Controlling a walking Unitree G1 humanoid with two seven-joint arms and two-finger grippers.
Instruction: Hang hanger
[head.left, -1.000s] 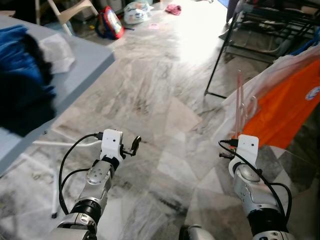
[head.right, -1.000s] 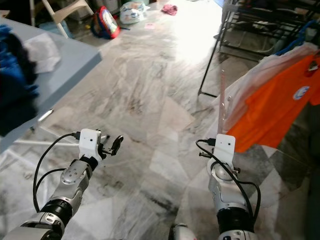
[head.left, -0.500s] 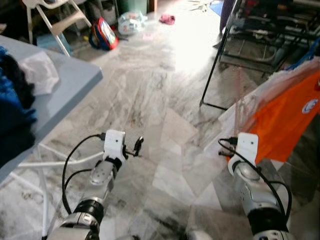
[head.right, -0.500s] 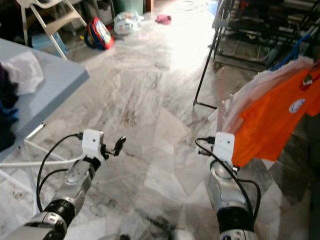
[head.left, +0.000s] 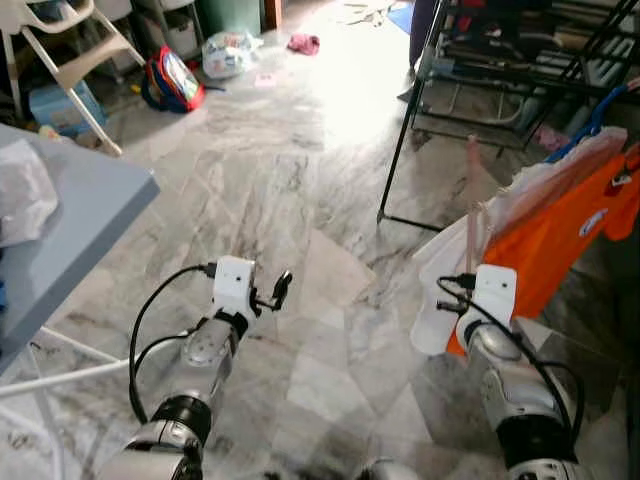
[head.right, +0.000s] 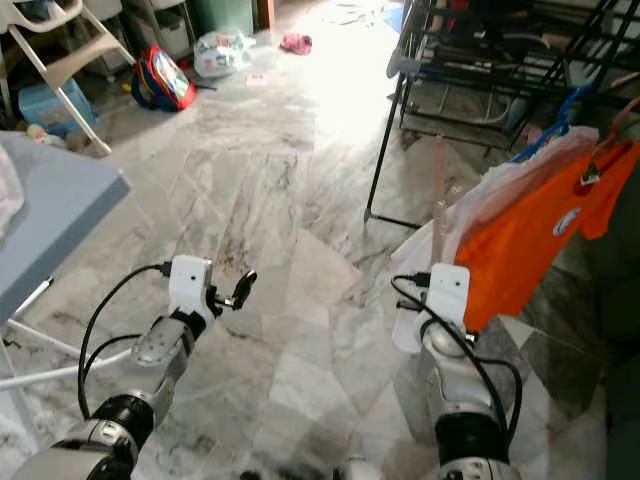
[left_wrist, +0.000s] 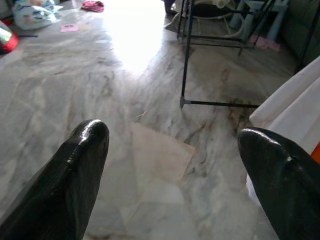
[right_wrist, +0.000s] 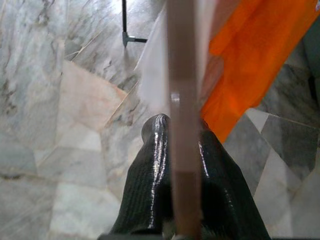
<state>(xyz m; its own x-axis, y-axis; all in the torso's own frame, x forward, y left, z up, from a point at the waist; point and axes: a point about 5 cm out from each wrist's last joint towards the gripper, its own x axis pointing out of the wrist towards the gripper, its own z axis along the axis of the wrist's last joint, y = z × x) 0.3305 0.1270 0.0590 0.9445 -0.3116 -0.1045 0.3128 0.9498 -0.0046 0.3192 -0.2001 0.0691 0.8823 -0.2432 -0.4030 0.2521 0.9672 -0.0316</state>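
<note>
Currently the hanger (right_wrist: 182, 100) sits pinched in my right end effector (right_wrist: 180, 145): both black fingers closed flat against its pale pink stem, which stands up nearly vertical from the grip. White cloth (head.left: 440, 300) drapes off it just left of the stem, and an orange shirt (head.left: 560, 240) hangs just right and beyond; I cannot tell whether the orange one rides on my hanger or on another.

Black drying rack (head.left: 500, 70) stands far right, its thin leg and foot planted on the marble floor (head.left: 300, 180) between me and the frame. Hook end of the hanger not clearly visible.

Left end effector (left_wrist: 170, 170) out front at the left, fingers spread wide, nothing in them, pointed over bare floor. Grey surface (head.left: 70, 230) at the near left. Far left: backpack (head.left: 170, 78), plastic bag (head.left: 228, 52), chair (head.left: 70, 50).

Risks, as I judge them:
- Grip is on a narrow stem only; the cloth's weight could twist the hanger in the fingers as I raise it.
- Trailing white cloth hangs low and could catch the rack's foot or leg on approach.
- Rail still well apart; a misjudged reach means the hook misses and the load drops.
- Glare on the floor near the rack may hide thin bars.
</note>
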